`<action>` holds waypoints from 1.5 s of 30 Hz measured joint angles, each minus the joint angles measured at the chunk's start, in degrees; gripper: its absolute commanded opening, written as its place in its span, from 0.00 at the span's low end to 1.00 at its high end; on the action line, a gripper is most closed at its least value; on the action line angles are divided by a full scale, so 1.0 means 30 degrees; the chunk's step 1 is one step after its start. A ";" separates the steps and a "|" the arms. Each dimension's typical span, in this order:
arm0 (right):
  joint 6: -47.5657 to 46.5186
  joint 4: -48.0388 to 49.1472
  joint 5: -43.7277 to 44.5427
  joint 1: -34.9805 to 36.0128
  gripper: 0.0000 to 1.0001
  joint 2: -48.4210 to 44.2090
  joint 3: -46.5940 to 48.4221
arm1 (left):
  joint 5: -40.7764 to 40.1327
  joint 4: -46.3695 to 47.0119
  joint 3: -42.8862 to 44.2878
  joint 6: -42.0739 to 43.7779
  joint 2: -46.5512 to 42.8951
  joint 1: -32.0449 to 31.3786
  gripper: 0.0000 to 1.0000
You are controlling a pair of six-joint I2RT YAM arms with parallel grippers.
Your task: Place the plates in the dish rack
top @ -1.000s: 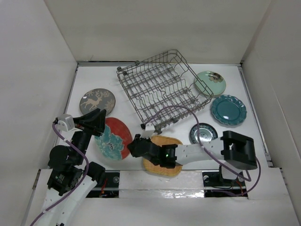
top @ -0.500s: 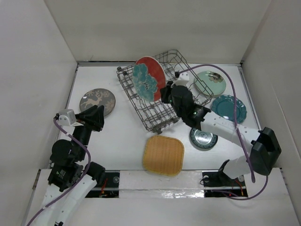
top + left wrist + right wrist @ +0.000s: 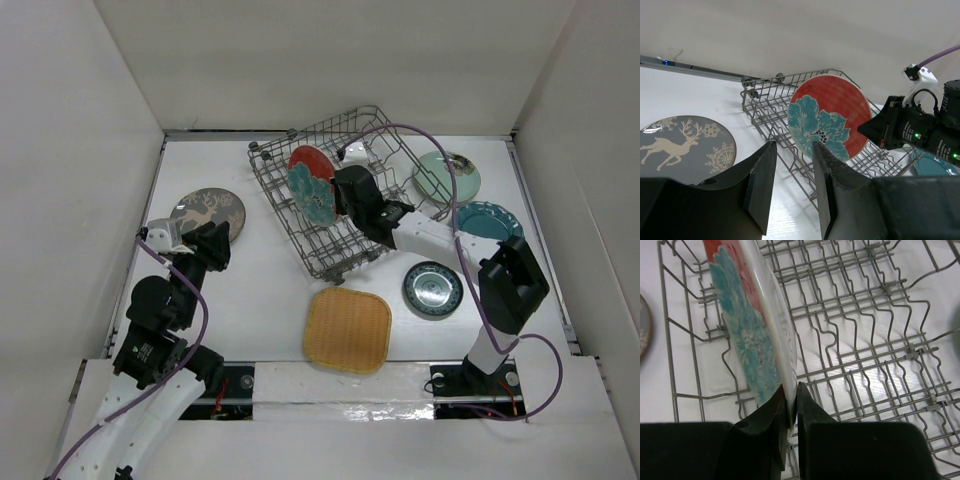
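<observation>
The red plate with teal flowers (image 3: 312,182) stands on edge among the tines at the left of the grey wire dish rack (image 3: 372,170). My right gripper (image 3: 337,196) is shut on its right rim, with one finger on each face (image 3: 791,396). My left gripper (image 3: 213,246) is open and empty, above the table to the left of the rack, near the grey deer plate (image 3: 205,212). In the left wrist view the red plate (image 3: 829,123) shows beyond the open fingers (image 3: 792,150).
The yellow woven plate (image 3: 347,329) lies near the front edge. The small dark ringed plate (image 3: 433,289), the teal scalloped plate (image 3: 492,222) and the pale mint plate (image 3: 450,176) lie right of the rack. White walls surround the table.
My right gripper lifted the red plate from the table's front left, carried it over the rack and lowered it among the tines. My left gripper shifted slightly toward the back.
</observation>
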 measured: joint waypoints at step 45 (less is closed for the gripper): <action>-0.2958 0.2215 0.4575 0.3118 0.31 0.2827 0.1246 | 0.0022 -0.0015 -0.0036 0.0000 0.0211 0.0554 0.31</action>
